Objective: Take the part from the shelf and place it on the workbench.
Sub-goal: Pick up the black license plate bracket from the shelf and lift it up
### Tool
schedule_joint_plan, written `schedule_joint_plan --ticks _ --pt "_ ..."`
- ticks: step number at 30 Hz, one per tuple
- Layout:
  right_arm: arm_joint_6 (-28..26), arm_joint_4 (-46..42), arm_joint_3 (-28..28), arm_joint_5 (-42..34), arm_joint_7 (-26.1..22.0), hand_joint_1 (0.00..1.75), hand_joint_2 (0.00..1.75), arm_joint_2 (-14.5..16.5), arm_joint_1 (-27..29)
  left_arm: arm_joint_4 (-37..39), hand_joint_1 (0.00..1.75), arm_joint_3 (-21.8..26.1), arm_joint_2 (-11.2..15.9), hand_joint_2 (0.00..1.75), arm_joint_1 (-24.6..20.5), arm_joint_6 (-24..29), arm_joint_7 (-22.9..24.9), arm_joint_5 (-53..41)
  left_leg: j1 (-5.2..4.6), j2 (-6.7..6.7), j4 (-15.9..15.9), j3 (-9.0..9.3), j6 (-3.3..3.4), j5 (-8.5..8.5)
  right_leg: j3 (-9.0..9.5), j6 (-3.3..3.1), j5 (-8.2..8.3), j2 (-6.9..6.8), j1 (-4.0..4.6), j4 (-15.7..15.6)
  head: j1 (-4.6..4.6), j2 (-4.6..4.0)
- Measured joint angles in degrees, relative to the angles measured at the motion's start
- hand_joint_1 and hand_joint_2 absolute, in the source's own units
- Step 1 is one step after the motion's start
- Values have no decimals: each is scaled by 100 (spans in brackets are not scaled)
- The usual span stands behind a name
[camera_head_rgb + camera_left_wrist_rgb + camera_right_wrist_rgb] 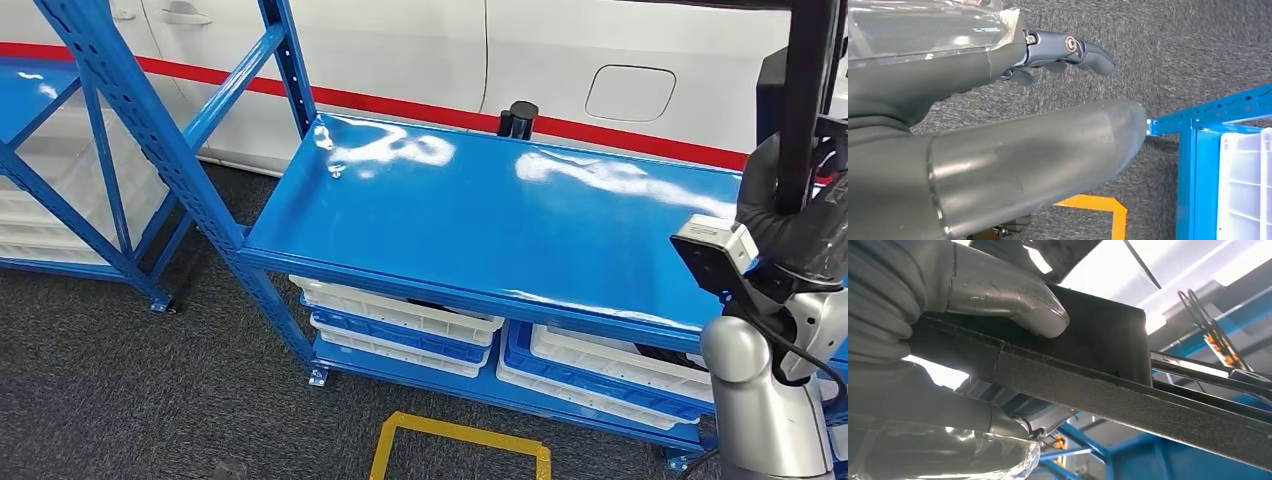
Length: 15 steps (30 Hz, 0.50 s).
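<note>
Right hand (973, 355) is clamped around the part (1088, 375), a long black bar held thumb over, fingers under, with most of it reaching out beyond the grip. Left hand (998, 125) hangs empty, fingers apart, over the carpet. My worry: that overhang could tilt or clip the blue table (480, 220) ahead and below.

No readable text, label, brand or number is to be found in any of the views; the blue shelf (480, 210), the white trays (400, 312) beneath it and the white panel with the red stripe (420, 105) are all unmarked; a yellow outline (462, 447) is painted on the floor, without lettering.
</note>
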Motion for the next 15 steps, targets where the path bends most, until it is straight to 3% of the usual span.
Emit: schedule_joint_plan --ticks 6,15 --pt "-44 -335 -20 -457 -200 175 175 -74 170 4 0 106 -19 0 16 124 43 57 0 -1 0 1 0 0 1 0 0 0 0 0 -1 0" --pt "-52 -642 -17 -2266 -1016 175 175 -110 722 17 0 414 -35 0 110 -125 131 349 -30 -1 17 3 51 -43 13 35 -17 -1 -42 -10 -2 0"
